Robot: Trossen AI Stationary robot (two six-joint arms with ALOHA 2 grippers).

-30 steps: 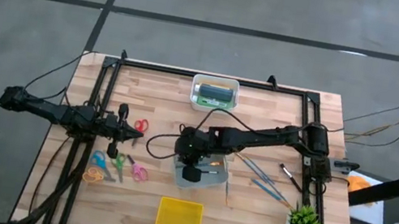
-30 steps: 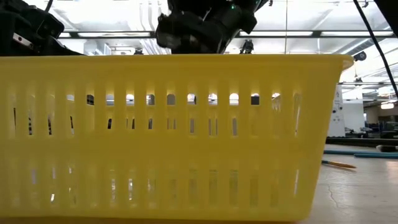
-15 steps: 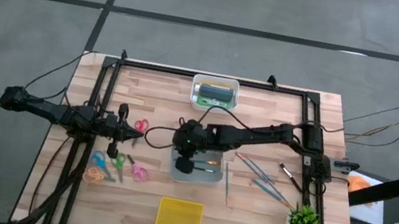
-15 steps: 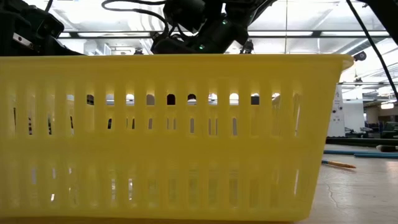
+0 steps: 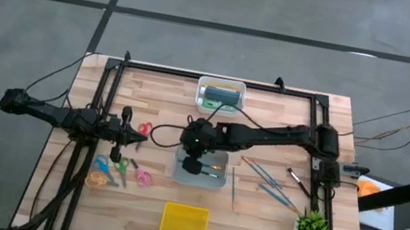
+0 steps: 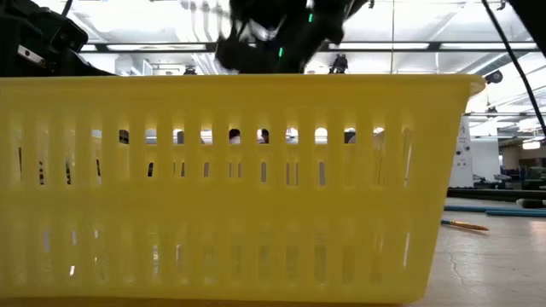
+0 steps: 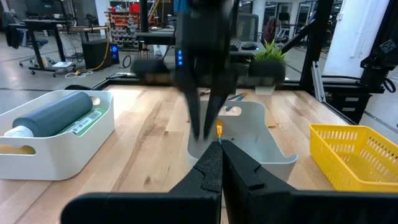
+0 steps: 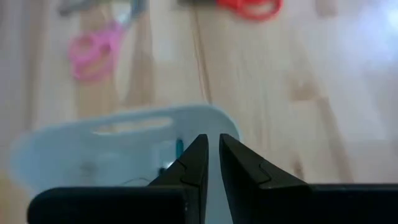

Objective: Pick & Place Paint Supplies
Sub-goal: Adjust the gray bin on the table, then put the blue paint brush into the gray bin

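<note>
My right gripper [image 8: 212,138] is at the far long wall of a pale grey bin [image 5: 210,179] in the middle of the table, shut on that wall. The bin holds an orange-tipped brush [image 5: 215,168]. More brushes lie flat on the table to the bin's right [image 5: 262,173] [image 5: 279,197] [image 5: 232,192]. A dark tube [image 5: 221,95] lies in a white bin [image 5: 236,89] at the far edge. My left gripper [image 7: 221,144] waits shut at the table's left, pointing level at the grey bin [image 7: 249,143]. My right gripper has the rim of the grey bin's far long wall [image 8: 231,124], near its left corner, in the narrow gap between its fingers. One finger [image 8: 198,155] stands over the bin's inside, the other over the wood outside. The fingers slant down toward the table's left. Whether the bin is lifted, I cannot tell.
A yellow slotted basket [image 5: 184,221] stands near the front edge and fills the low view [image 6: 239,188]. Coloured scissors [image 5: 119,169] [image 5: 143,128] lie at the left. A green plant [image 5: 312,227] stands at the near right corner. Black frame rails run along both sides.
My right gripper has gone a little toward the far edge and up, and has rolled slightly, staying shut. The grey bin has gone with it toward the table's far and left edges. It now lies square to the table and has uncovered the brush at its right.
</note>
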